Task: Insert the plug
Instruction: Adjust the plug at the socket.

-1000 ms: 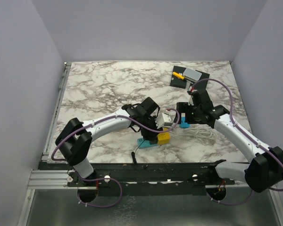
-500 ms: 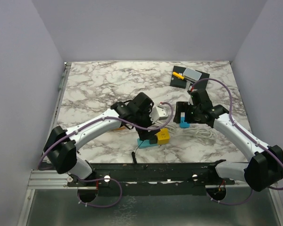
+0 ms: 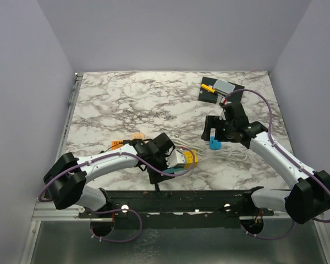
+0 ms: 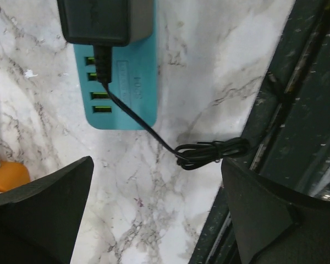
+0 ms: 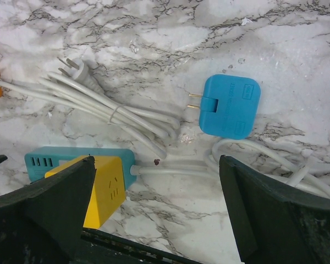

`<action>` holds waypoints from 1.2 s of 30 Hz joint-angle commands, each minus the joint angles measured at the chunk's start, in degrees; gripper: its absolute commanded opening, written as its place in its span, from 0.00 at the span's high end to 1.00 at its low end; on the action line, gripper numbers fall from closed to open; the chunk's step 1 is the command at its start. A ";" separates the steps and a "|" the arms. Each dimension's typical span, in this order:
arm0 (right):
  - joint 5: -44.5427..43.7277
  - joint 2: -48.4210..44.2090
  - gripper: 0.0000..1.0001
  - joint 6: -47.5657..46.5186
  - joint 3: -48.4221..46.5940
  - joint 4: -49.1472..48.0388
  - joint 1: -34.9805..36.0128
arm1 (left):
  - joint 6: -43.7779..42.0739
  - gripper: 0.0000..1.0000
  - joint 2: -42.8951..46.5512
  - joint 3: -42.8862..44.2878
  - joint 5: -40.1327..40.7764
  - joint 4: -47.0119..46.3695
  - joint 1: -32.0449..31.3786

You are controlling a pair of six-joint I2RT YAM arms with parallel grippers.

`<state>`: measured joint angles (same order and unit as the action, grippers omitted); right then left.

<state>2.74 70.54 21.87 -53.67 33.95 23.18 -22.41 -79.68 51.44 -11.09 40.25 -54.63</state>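
Observation:
The blue plug [image 5: 229, 105] lies flat on the marble with its two prongs pointing left, free of any socket; it also shows in the top view [image 3: 214, 144]. My right gripper [image 5: 157, 203] hangs open above the table, near the plug [image 3: 215, 133] and not touching it. The teal power strip [image 5: 77, 157] carries a yellow adapter [image 5: 96, 190] and, in the left wrist view, a black adapter [image 4: 104, 19]. My left gripper [image 4: 157, 214] is open and empty over the strip's [image 4: 124, 82] near end, low by the front edge [image 3: 172, 164].
A bundled white cable [image 5: 115, 113] with its own plug lies between strip and blue plug. A thin black cord [image 4: 209, 151] coils by the black front rail [image 4: 297, 110]. An orange power strip lies at the left. A black pad [image 3: 220, 91] with small parts sits back right.
My left gripper opened, and its arm swung back and down toward the front edge over the strip. The right gripper opened fully and drew slightly away from the blue plug, which stayed on the table.

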 commanded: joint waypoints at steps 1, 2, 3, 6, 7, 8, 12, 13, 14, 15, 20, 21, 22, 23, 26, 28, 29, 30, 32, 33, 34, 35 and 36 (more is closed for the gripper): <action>0.77 -1.80 0.00 1.09 -1.36 -0.66 -0.28 | -3.57 0.01 -1.25 -2.19 10.25 -5.24 -0.16; 0.79 -1.88 0.00 1.03 -1.33 -0.60 -0.27 | -4.28 0.01 -1.40 -2.42 11.48 -6.09 -0.05; 0.79 -1.82 0.00 1.12 -1.47 -0.45 -0.24 | -4.91 0.01 -1.55 -2.41 12.77 -6.69 -0.01; 0.31 -1.76 0.00 1.07 -1.57 -0.04 -0.32 | -7.18 0.01 -2.67 -1.78 15.05 -7.92 0.40; 0.07 -1.84 0.00 1.15 -1.50 -0.07 -0.25 | -7.88 0.01 -3.29 -1.45 15.87 -8.31 0.79; -0.37 -1.82 0.00 1.28 -1.40 -0.11 -0.24 | -8.47 0.01 -3.78 -1.05 16.29 -8.79 1.44; -1.07 -1.81 0.00 1.31 -1.05 0.11 -0.24 | -7.59 0.01 -4.45 2.87 13.82 -7.98 3.92; -1.12 -1.89 0.00 1.30 -0.92 0.10 -0.26 | -6.97 0.01 -3.89 3.48 12.90 -7.62 3.97; -1.20 -2.01 0.00 1.33 -0.80 0.06 -0.25 | -6.34 0.01 -3.18 3.83 11.91 -7.32 4.13; -1.24 -2.06 0.00 1.39 -0.76 0.06 -0.24 | -6.00 0.01 -2.42 3.87 11.32 -7.10 4.18; -1.51 -2.39 0.00 1.60 -0.46 -0.28 -0.25 | -10.99 0.01 -2.41 3.82 16.42 -8.28 4.25; -1.53 -2.35 0.00 1.68 -0.35 -0.37 -0.24 | -12.09 0.01 -2.95 4.88 16.68 -8.35 4.65; -1.67 -2.30 0.00 1.77 -0.36 -0.34 -0.24 | -12.43 0.01 -3.30 5.93 16.13 -8.29 5.11; -1.69 -2.27 0.00 1.81 -0.37 -0.11 -0.25 | -12.55 0.01 -3.26 6.71 15.28 -8.03 5.22; -2.28 -2.71 0.00 1.86 -0.34 0.25 -0.24 | -11.96 0.01 -1.80 6.96 10.44 -5.78 5.32; -2.56 -2.95 0.00 1.86 -0.40 0.47 -0.25 | -12.26 0.01 0.14 4.55 7.08 -5.33 5.31; -2.52 -3.11 0.00 1.82 -0.38 0.54 -0.24 | -12.53 0.01 1.17 3.14 6.09 -5.31 5.32; -3.30 -2.96 0.00 1.74 -0.49 0.69 -0.28 | -13.13 0.01 1.93 2.09 5.34 -5.23 5.30; -4.93 -2.45 0.00 1.77 -0.69 1.05 -0.25 | -15.47 0.01 2.37 0.80 6.10 -5.14 5.28; -5.66 -2.10 0.00 1.86 -0.75 1.17 -0.31 | -16.79 0.01 2.00 0.66 8.08 -5.40 5.31; -6.43 -1.55 0.00 2.07 -0.88 1.34 -0.31 | -18.05 0.01 1.34 0.97 10.12 -6.08 5.35; -7.21 -1.04 0.00 2.26 -0.92 1.57 -0.29 | -19.32 0.01 0.74 1.64 12.54 -6.59 5.40; -8.00 -0.44 0.00 2.42 -1.00 1.63 -0.28 | -20.24 0.01 0.35 2.96 13.49 -6.74 5.63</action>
<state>-0.43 68.77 23.22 -53.84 34.04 23.18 -37.04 -78.39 53.12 -1.80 34.09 -49.34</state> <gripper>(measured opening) 0.998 0.988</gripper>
